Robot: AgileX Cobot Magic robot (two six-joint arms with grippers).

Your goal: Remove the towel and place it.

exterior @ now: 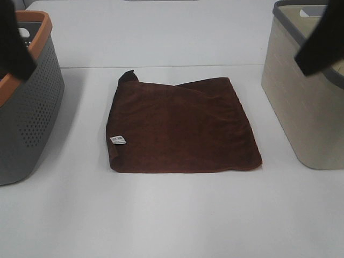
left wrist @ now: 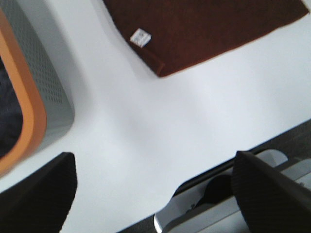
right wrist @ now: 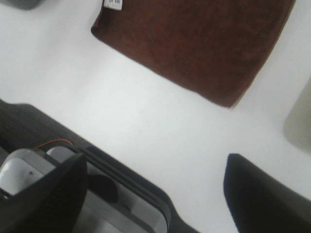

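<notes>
The dark brown towel [exterior: 183, 126] lies folded flat on the white table [exterior: 172, 215], midway between two baskets. Its small white label [exterior: 117, 140] is at the left edge, and one corner at the back left is curled up. My left gripper [exterior: 13, 43] hangs high above the left basket, blurred and dark. In the left wrist view the gripper [left wrist: 155, 194] is open and empty, with the towel [left wrist: 204, 29] and label [left wrist: 140, 37] far from it. My right gripper [exterior: 322, 43] hovers over the right basket. In the right wrist view it [right wrist: 155, 194] is open, well apart from the towel [right wrist: 194, 43].
A grey perforated basket with an orange rim [exterior: 27, 107] stands at the left, also seen in the left wrist view [left wrist: 43, 82]. A beige basket with a grey rim [exterior: 306, 102] stands at the right. The robot's base [right wrist: 97, 189] sits beyond the table's front edge.
</notes>
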